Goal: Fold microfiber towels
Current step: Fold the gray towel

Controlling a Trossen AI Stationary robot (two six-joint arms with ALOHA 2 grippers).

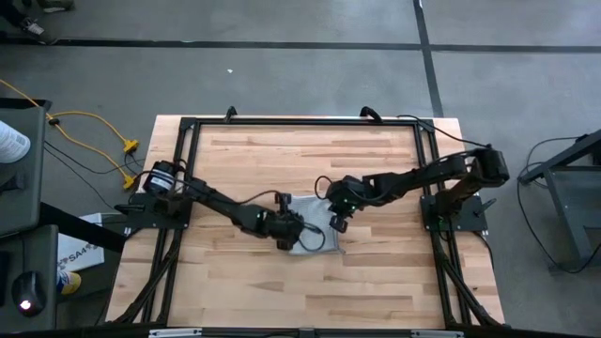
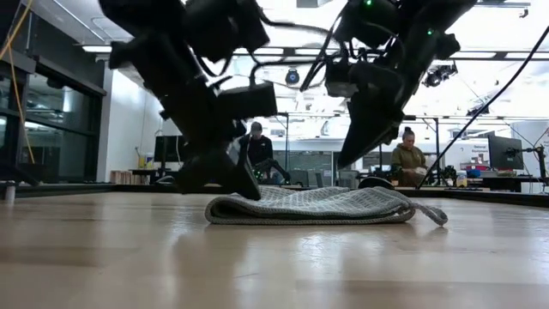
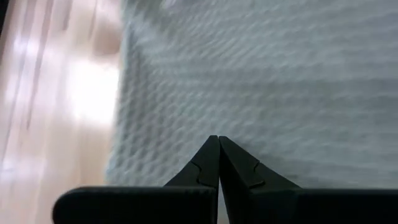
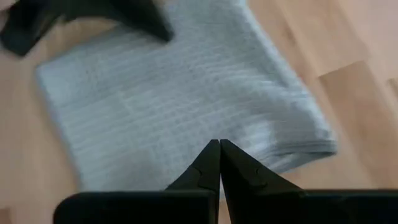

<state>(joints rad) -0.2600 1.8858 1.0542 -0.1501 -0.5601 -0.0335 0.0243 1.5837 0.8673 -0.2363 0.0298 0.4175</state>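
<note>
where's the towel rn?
High view: the folded grey-blue towel lies near the table centre, between the shut left gripper and the shut right gripper.

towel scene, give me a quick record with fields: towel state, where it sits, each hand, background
towel: grey-blue towel, folded into a flat stack
place: middle of the wooden table
left hand: shut, empty, over the towel's left part
right hand: shut, empty, over the towel's right part
background: two people seated beyond the table, low view
</note>
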